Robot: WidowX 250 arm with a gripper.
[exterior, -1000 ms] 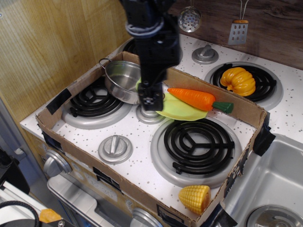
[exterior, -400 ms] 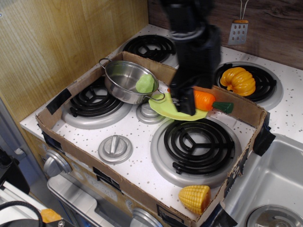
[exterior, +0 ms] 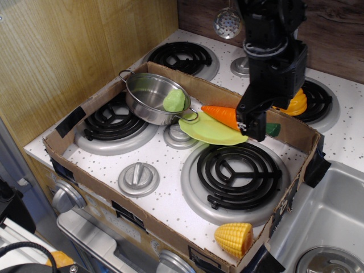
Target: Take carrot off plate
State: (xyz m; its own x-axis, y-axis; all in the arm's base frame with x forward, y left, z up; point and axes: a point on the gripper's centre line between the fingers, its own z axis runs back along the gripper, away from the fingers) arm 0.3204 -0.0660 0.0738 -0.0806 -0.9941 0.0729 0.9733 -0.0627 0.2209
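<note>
**Carrot's still sitting on the plate, lining up the grab**

Carrot is lying across the far-right edge of the yellow-green plate, pointed tip toward the pot, green stub poking out on the other side of the arm. From my feed the end effector hangs right over the thick end of it and covers that part. I honestly can't tell how far open the fingers are or whether they've got anything; the black housing blocks it all.

How I'd play this step: come down square on the fat half, fingers across the carrot's width, not along it. It's smooth tapered plastic, so my guess is a pinch near the tip would squirt it out. Lift straight up before moving sideways, since the thin plate looks light and could drag along. The cardboard box wall is just behind, so there's little room that way.

Head count on the counter:
- one carrot, one plate
- one steel pot with one green lump in it
- one pumpkin behind the arm
- one corn cob at the front corner
</note>
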